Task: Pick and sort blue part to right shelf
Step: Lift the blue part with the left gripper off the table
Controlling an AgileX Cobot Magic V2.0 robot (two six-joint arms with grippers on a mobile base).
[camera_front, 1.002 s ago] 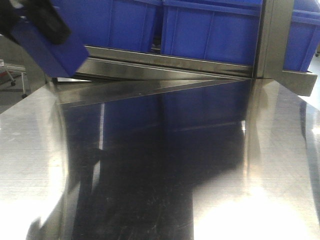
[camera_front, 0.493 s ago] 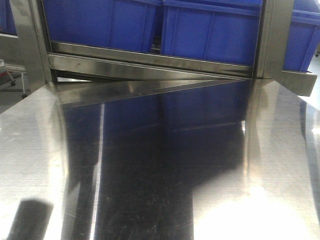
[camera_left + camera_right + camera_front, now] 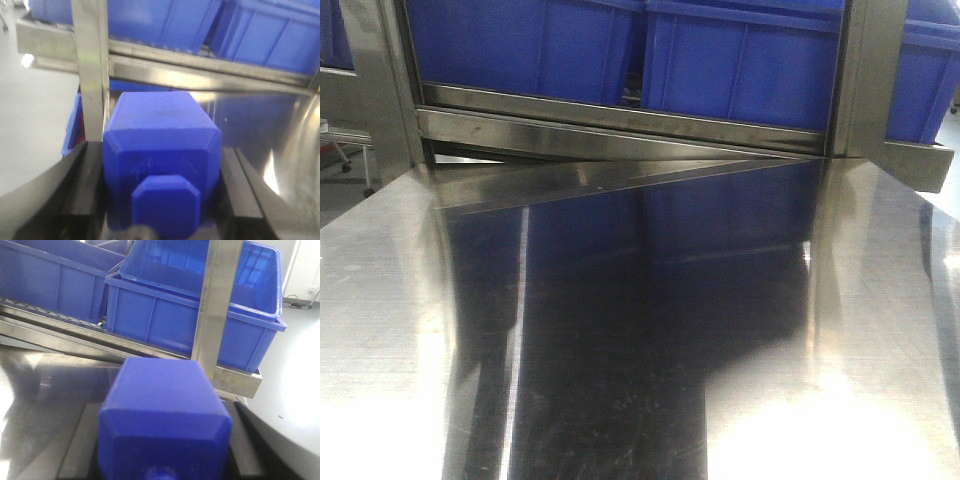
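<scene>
The left gripper [image 3: 162, 192] is clamping the matte deep-blue bottle-shaped part [image 3: 160, 135]. The stainless-steel shelf post [image 3: 92, 65] is standing well ahead, beyond the table's far edge.

The part [image 3: 160, 135] is deep blue, the bins [image 3: 165, 320] blue, the shelf frame [image 3: 220, 300] silver.

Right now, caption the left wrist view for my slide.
Left gripper clamps the blue part, cap toward the camera, facing the steel-framed shelf and its blue bins.
</scene>
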